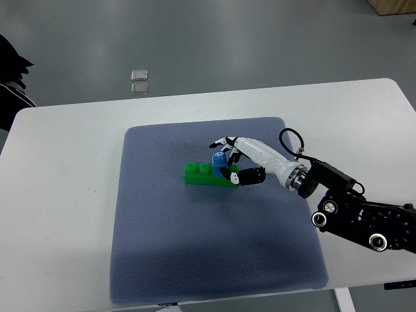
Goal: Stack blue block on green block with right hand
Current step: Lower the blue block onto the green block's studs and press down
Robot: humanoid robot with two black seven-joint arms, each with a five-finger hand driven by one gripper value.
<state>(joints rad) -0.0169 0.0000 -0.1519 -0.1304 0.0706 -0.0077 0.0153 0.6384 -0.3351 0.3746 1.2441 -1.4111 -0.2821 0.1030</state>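
A long green block (200, 174) lies on the blue-grey mat (195, 247) near the table's middle. A small blue block (219, 160) stands on the green block's right part. My right hand (227, 159) comes in from the lower right and its fingers are curled around the blue block, thumb at the front and the other fingers behind it. Part of the blue block and the green block's right end are hidden by the hand. The left arm does not show.
The mat lies on a white table (65, 195). Two small clear squares (139, 80) lie on the floor beyond the table's far edge. A dark object (10, 71) shows at the far left edge. My right forearm (357, 218) crosses the table's lower right.
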